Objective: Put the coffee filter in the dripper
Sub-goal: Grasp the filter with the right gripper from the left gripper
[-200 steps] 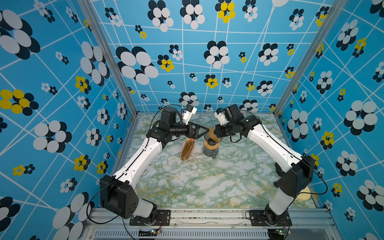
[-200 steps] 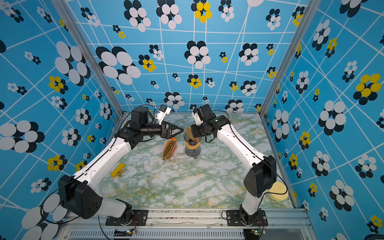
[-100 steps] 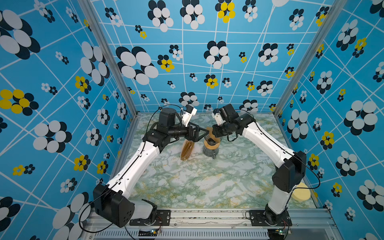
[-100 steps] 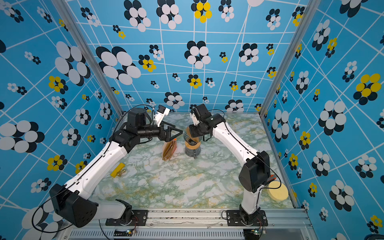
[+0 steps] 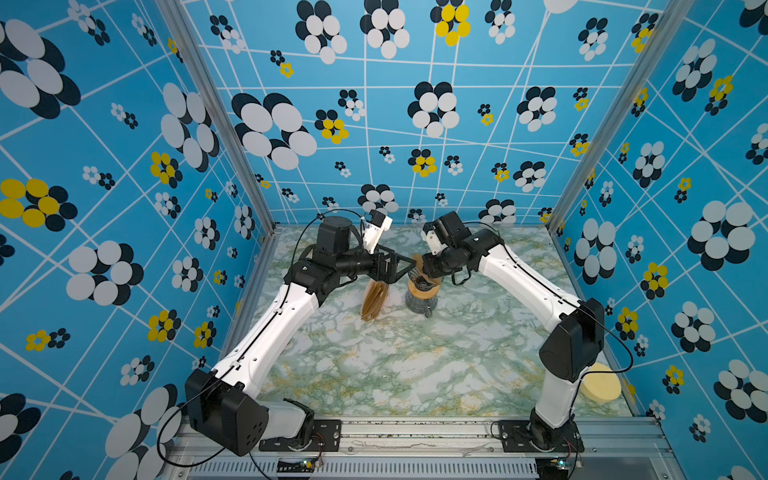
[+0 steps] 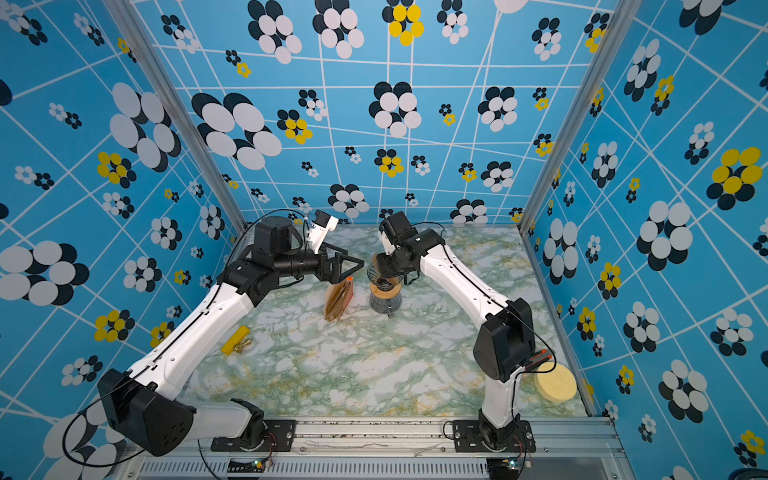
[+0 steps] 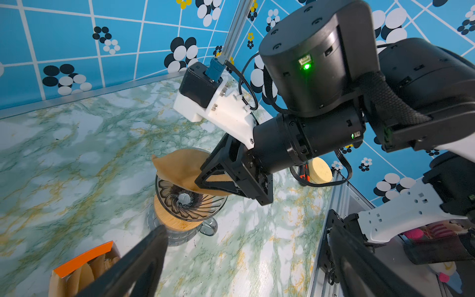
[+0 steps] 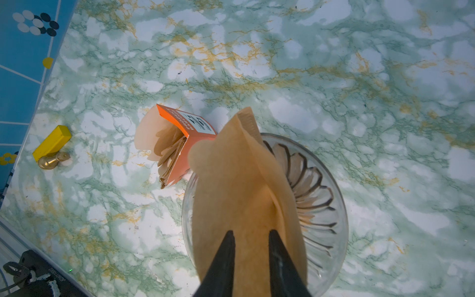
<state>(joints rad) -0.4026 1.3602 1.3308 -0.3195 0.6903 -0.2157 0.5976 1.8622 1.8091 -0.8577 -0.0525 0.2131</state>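
Black and spread wide, the left gripper [image 5: 404,266] is held empty left of centre in a top view, above the orange-tagged packet [image 5: 374,297], in which brown filters are stacked. Just right of it, the coffee filter [image 8: 239,180] is leaned across the dripper [image 8: 311,180], partly inside the glass cone, with its upper edge raised past the rim towards the packet. Most of the ribs are left uncovered. The dripper is seated on a wooden ring [image 7: 174,222] over a glass jug [image 7: 208,227], whose contents cannot be told. Further right, the right gripper [image 8: 252,232] is seen narrowly parted about the paper, with no pinch visible. Being light and unseated, the filter could be tipped onto the surface [image 5: 415,374], or dragged out if it clings to a finger.
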